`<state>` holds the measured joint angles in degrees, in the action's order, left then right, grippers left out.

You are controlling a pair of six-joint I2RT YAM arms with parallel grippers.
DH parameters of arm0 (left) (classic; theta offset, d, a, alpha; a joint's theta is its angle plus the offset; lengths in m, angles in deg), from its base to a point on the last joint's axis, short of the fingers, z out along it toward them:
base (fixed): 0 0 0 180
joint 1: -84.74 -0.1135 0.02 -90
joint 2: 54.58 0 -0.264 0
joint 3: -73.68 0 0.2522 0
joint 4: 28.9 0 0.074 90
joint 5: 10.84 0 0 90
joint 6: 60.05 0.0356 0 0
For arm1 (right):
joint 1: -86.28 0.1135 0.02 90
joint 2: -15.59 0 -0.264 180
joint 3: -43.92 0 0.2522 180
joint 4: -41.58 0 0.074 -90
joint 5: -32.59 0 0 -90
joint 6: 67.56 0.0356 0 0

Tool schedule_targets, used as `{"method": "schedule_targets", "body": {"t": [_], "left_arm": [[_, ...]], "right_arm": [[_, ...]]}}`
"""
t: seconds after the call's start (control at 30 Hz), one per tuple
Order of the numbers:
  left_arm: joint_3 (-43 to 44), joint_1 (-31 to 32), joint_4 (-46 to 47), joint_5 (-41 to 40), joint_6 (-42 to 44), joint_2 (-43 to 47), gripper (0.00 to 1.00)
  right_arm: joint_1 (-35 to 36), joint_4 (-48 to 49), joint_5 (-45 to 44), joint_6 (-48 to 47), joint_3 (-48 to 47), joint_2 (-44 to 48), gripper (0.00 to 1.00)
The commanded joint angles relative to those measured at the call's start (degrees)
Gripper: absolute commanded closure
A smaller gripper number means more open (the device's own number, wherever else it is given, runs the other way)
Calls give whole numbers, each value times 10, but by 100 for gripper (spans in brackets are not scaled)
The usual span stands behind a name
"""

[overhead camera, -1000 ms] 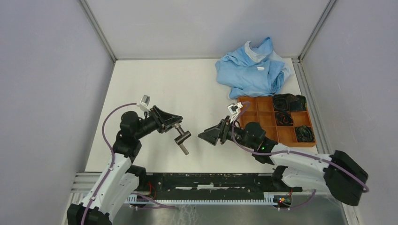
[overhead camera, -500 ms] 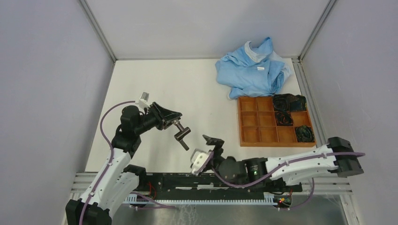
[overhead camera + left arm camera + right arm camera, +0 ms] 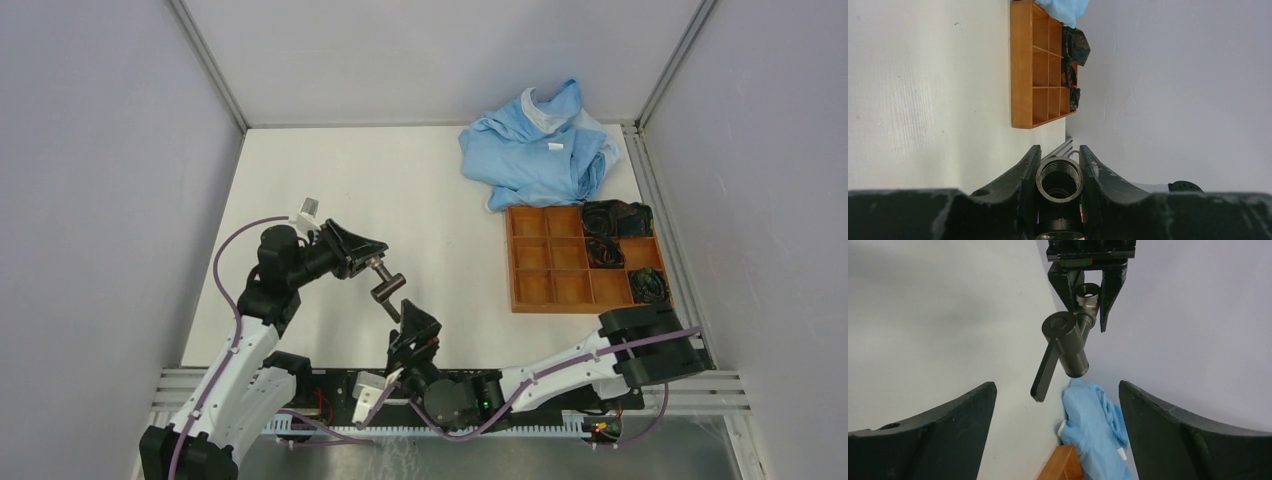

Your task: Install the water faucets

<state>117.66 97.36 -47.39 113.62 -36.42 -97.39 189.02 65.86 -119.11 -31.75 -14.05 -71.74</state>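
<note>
The water faucets are two dark grey metal pieces joined end to end and held above the white table. My left gripper [image 3: 373,263] is shut on the threaded fitting [image 3: 1059,177], which fills the gap between its fingers. The stubby cylinder with a flat lever [image 3: 388,291] sticks out beyond the fingertips. In the right wrist view this cylinder [image 3: 1068,345] hangs ahead with its lever [image 3: 1045,372] pointing down, and the left gripper [image 3: 1087,305] sits behind it. My right gripper [image 3: 415,322] is open and empty, just short of the lever on its near side, aimed at it.
A crumpled blue cloth [image 3: 540,145] lies at the back right. In front of it is a wooden compartment tray [image 3: 512,270] with dark items [image 3: 615,222] in its right-hand cells. A black rail [image 3: 520,382] runs along the near edge.
The right arm swung round and shifted a little toward the near edge to just below the faucet, and its jaws opened wider. The left arm and its hold barely moved.
</note>
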Motion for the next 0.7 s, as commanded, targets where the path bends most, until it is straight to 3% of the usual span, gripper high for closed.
{"method": "schedule_targets", "body": {"t": [0.0, 0.13, 0.23, 0.33, 0.5, 0.67], "left_arm": [[32, -2, 10, 2, 18, 14, 98], [33, -2, 1, 4, 23, 19, 98], [29, -2, 0, 7, 22, 22, 98], [27, -2, 1, 9, 21, 23, 98], [25, -2, 6, 13, 21, 23, 98], [23, -2, 11, 19, 21, 22, 98]], "right_arm": [[-33, 168, -17, -110, -32, -62, 2], [-54, 263, 0, -156, -32, -101, 3], [-72, 274, 3, -165, -49, -123, 7], [-82, 244, 28, -137, -56, -125, 20], [-100, 218, 35, -93, -66, -125, 50], [-111, 186, 45, -28, -72, -109, 65]]}}
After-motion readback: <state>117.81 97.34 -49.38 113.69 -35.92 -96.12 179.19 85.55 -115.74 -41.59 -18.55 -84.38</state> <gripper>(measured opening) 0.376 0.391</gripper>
